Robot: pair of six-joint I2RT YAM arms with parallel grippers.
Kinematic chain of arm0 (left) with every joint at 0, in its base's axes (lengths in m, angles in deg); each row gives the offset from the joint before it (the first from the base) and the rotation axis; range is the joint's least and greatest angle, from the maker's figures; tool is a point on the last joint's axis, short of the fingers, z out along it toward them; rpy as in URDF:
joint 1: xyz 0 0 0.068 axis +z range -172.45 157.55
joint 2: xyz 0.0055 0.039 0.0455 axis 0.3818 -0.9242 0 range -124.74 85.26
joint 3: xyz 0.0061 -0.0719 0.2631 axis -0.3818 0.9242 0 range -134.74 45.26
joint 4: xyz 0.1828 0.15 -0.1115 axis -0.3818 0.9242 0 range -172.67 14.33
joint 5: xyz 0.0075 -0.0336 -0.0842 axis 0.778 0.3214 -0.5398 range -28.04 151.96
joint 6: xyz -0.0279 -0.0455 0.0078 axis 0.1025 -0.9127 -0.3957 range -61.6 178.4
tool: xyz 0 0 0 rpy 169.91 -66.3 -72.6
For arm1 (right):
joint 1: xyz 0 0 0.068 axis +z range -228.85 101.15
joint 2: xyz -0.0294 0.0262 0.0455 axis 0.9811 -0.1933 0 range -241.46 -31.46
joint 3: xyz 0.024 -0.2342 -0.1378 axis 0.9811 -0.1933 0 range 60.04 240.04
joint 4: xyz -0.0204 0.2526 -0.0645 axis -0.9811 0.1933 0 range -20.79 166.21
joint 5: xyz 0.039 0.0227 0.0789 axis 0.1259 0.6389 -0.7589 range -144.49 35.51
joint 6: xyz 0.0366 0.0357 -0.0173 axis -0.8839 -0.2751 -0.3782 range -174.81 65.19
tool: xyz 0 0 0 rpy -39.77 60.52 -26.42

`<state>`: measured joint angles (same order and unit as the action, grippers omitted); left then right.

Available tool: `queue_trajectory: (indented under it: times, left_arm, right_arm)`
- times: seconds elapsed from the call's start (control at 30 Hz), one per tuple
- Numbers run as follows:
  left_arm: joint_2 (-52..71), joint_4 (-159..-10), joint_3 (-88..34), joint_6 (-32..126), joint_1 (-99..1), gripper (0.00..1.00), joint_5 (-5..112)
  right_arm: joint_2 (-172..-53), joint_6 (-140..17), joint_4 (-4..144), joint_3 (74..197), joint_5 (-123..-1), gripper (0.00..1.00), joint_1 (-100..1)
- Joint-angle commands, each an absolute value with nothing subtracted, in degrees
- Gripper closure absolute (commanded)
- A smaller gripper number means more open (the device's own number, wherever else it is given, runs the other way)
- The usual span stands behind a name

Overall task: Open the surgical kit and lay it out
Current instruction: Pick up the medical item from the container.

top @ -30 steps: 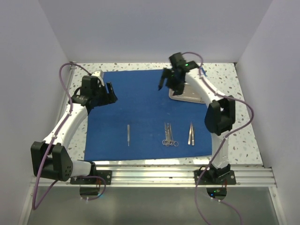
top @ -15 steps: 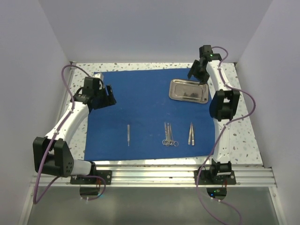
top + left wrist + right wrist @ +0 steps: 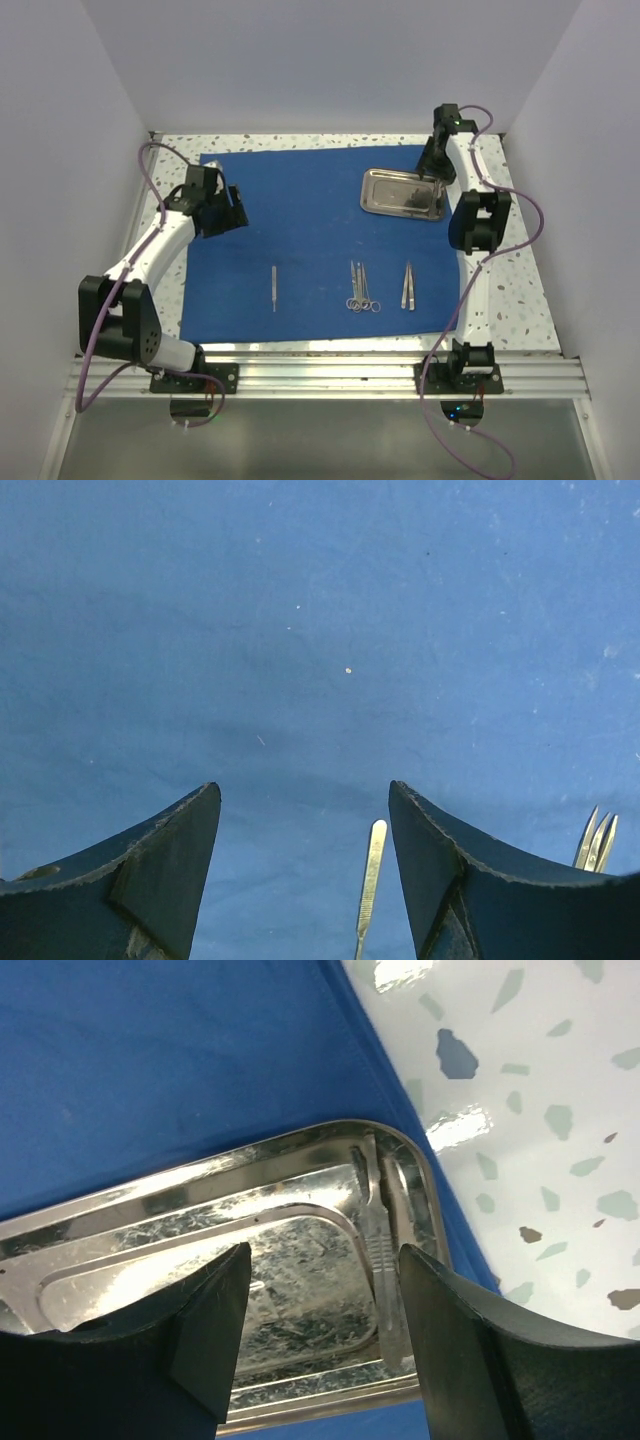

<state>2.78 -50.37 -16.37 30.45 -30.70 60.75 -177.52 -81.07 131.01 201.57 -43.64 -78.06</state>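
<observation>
Your royal-blue cloth (image 3: 300, 220) lies spread flat on the speckled table (image 3: 520, 290), so the opening looks done. The steel tray (image 3: 385, 190) sits on it at 1 o'clock. Along the 6 o'clock edge you have a neat, spaced row: one slim tool (image 3: 274, 288), scissors and forceps (image 3: 361, 288) close together, then the tweezers (image 3: 408, 286). Your right pincer (image 3: 432, 168) hangs over the tray's 3 o'clock end with its jaws apart and nothing between them, probably lined up for the slim silver handle (image 3: 378, 1245) lying inside. Your left pincer (image 3: 232, 205) hovers at 9 o'clock, half spread and empty, clear of the work. Plain pale walls close in three sides.
</observation>
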Motion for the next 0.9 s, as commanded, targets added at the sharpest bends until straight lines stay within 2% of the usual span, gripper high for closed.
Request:
queue_trajectory:
  times: [0.0, 0.17, 0.37, 0.87]
  left_arm:
    - [2.03, -50.94, -18.46, 28.95, -30.71, 0.28, 61.26]
    - [0.89, -51.47, -18.55, 28.95, -30.80, 0.28, 60.82]
    - [-0.61, -50.86, -20.04, 29.92, -30.88, 0.28, 60.73]
    - [-3.86, -48.48, -24.09, 34.31, -30.88, 0.28, 61.17]
  right_arm:
    - [-177.62, -79.25, 131.00, 203.04, -40.61, 0.36, -78.68]
    - [-177.71, -79.07, 130.38, 200.84, -40.69, 0.39, -80.26]
    - [-178.76, -80.04, 129.06, 200.05, -42.19, 0.50, -80.44]
    - [-180.43, -82.67, 126.25, 196.97, -44.56, 0.58, -80.26]
